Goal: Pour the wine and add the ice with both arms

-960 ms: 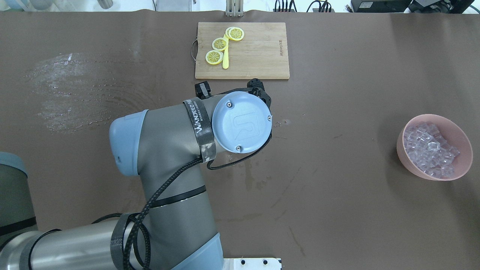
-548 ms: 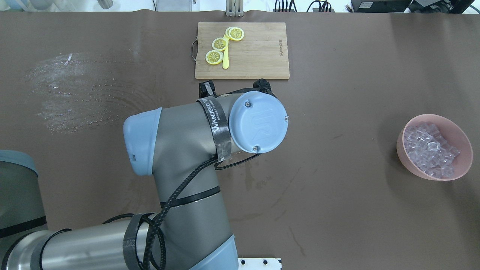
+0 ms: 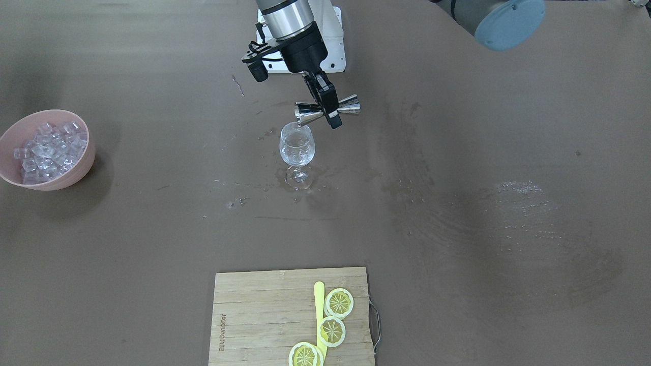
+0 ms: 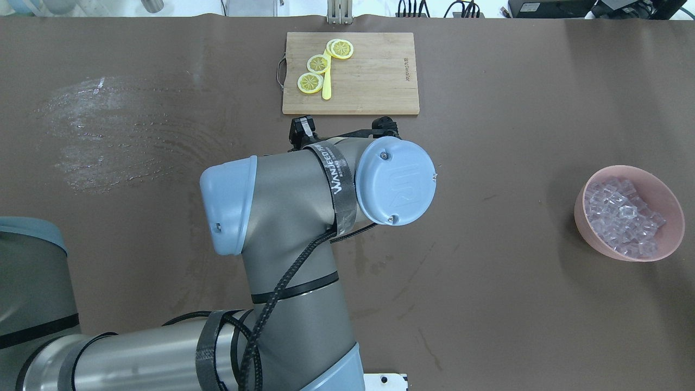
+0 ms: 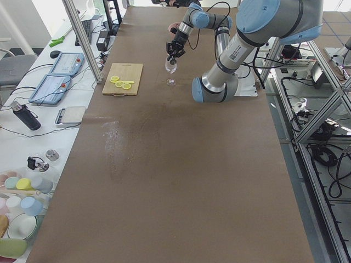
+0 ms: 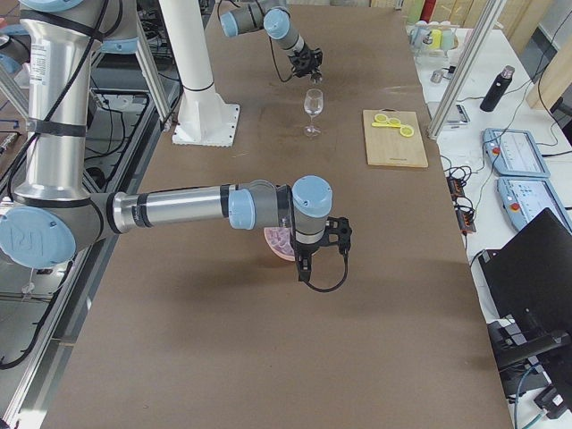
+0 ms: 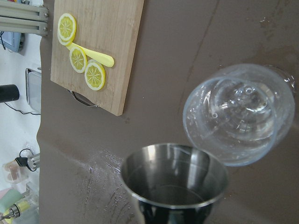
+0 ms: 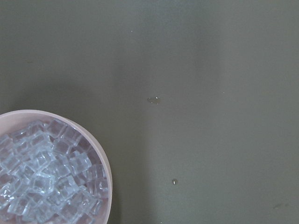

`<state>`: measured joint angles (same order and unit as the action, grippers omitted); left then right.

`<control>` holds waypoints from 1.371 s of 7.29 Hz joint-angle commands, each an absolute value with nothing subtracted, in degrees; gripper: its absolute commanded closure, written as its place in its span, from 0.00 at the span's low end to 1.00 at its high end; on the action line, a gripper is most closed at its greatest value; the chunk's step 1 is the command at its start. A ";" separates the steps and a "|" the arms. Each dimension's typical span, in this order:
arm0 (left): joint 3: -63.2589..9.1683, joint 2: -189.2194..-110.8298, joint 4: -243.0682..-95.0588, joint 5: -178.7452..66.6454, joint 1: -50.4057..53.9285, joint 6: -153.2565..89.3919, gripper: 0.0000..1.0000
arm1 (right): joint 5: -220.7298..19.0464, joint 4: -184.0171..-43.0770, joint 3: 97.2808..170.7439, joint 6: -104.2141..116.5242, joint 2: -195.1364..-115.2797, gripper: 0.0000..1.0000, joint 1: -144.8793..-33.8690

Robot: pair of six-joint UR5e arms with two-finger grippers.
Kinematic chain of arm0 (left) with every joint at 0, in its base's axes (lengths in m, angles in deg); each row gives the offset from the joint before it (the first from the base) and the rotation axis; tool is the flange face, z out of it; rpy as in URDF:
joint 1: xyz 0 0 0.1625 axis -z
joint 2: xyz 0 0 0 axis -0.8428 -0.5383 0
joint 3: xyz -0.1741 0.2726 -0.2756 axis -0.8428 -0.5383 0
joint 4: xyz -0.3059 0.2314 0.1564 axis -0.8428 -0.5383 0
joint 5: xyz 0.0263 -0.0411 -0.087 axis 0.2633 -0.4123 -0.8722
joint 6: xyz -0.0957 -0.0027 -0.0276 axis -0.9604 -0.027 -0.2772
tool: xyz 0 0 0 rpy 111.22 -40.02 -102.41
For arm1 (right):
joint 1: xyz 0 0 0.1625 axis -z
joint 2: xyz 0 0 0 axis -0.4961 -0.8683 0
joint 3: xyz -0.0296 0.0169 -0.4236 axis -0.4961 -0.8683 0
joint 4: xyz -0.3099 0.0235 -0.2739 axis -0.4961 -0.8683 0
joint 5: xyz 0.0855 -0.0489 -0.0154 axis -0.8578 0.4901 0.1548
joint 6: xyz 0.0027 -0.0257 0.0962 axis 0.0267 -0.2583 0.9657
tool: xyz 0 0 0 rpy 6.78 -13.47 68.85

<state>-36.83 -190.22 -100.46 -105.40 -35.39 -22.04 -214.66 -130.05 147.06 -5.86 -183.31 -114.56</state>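
Across the table (image 4: 516, 304) your left arm (image 4: 282, 206) has swung rightward in the overhead view since the earlier frames. Nothing else on it has shifted.

- Right arm (image 6: 179, 207): reaches out low. The right gripper (image 6: 306, 266) hangs near the bowl (image 4: 587, 236). You get it from the side view only, and its jaws are spread.
- Board (image 4: 374, 76): on the far side, with neither arm at it.
- Bowl: at the robot's right, well apart from the glass (image 3: 297, 147).
- Left gripper (image 3: 330, 116): jaws pinching the jigger (image 3: 351, 105) at its waist.
- Glass: upright mid-table, with clear liquid in it.
- Jigger: held sideways, one mouth at the glass's rim.
- Ice (image 4: 624, 217): piled in the bowl. I can make out no cube in the glass.

Judgement: the pour is in hand or close to finished. The left wrist view shows little in the jigger's cup, though I cannot be sure. The ice step is not yet begun, and your right arm looks staged for it.
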 commanded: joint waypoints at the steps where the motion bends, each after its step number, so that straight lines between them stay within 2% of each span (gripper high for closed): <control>1: -36.80 -190.37 -100.16 -105.36 -35.46 -22.21 1.00 | -214.67 -130.05 147.10 -5.86 -183.31 0.00 -114.56; 5: -38.03 -189.06 -107.51 -106.06 -35.46 -22.04 1.00 | -214.66 -130.05 147.10 -5.78 -183.14 0.00 -114.56; 7: -44.32 -185.65 -110.08 -106.32 -35.37 -21.86 1.00 | -214.58 -130.05 147.10 -5.86 -183.13 0.00 -114.56; 10: -47.96 -181.34 -119.89 -112.18 -32.32 -20.10 1.00 | -214.58 -130.05 147.10 -5.86 -183.13 0.00 -114.56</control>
